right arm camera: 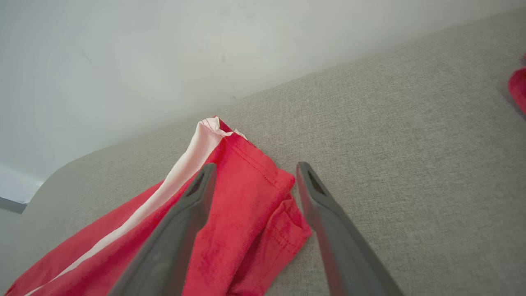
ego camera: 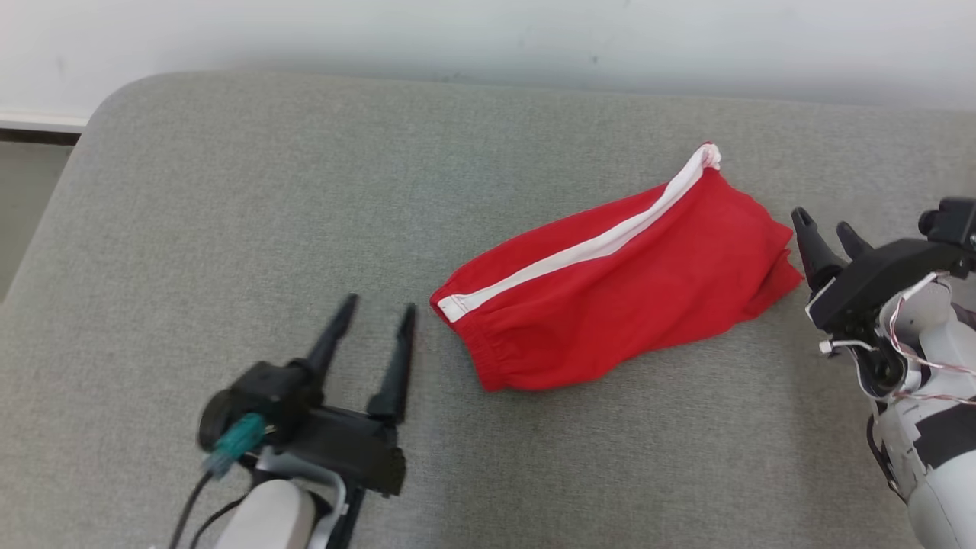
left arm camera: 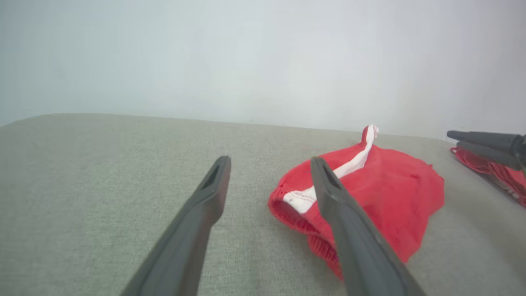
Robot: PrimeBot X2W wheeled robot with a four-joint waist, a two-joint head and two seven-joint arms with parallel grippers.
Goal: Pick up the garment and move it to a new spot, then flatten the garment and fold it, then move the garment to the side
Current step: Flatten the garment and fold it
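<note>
On the grey cloth cushion (ego camera: pixel 229 191), right of its middle, the red shorts with a white stripe (ego camera: pixel 618 282) lie folded over. By their two ends the left gripper (ego camera: pixel 380 305) and the right gripper (ego camera: pixel 821 221) sit wide open, holding nothing. Folding looks done; the move to the side is left.

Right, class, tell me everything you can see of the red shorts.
The shorts are red, soft-looking cloth with a white stripe running along one side. They lie slightly rumpled, seemingly folded in half, diagonally on the grey cushion. The gathered waistband is nearest the left pincer, and the leg hems are by the right pincer. Both pincers are open and neither grips the cloth.
</note>
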